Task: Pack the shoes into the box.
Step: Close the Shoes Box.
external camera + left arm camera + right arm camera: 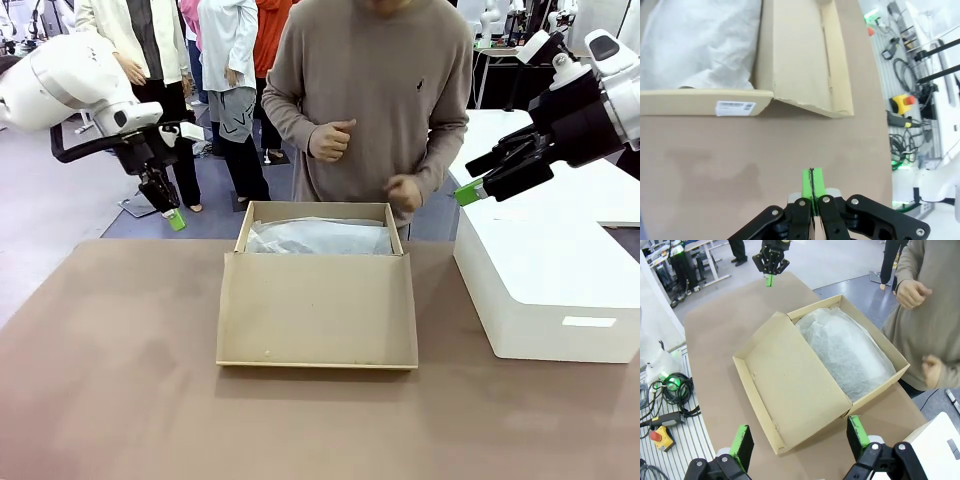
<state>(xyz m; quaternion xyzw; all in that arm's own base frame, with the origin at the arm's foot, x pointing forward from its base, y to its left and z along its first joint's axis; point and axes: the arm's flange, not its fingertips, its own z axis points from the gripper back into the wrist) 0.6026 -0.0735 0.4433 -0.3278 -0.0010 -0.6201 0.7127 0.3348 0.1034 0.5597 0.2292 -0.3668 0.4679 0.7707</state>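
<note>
Centrally, the box (317, 312) lies open on the brown table (100, 400), with its tray at the far side and its attached lid flap folded flat toward the robot. Crinkled white tissue paper (320, 238) covers the inside of the tray.

The left gripper (176, 219) hangs above the table's far left corner, well apart from the box. Its green pads are pressed together on nothing. In the left wrist view they meet in a single seam above bare tabletop.

The right gripper (800, 437) hovers at the right, near the far end of the large white block (545, 290) that stands beside the box. Its fingers are spread wide and empty.

A person stands at the far edge, just behind the box. One hand (331, 140) is loosely closed at chest height. The other hand (405, 192), also closed, is lower, near the box's far right corner and not touching it.
</note>
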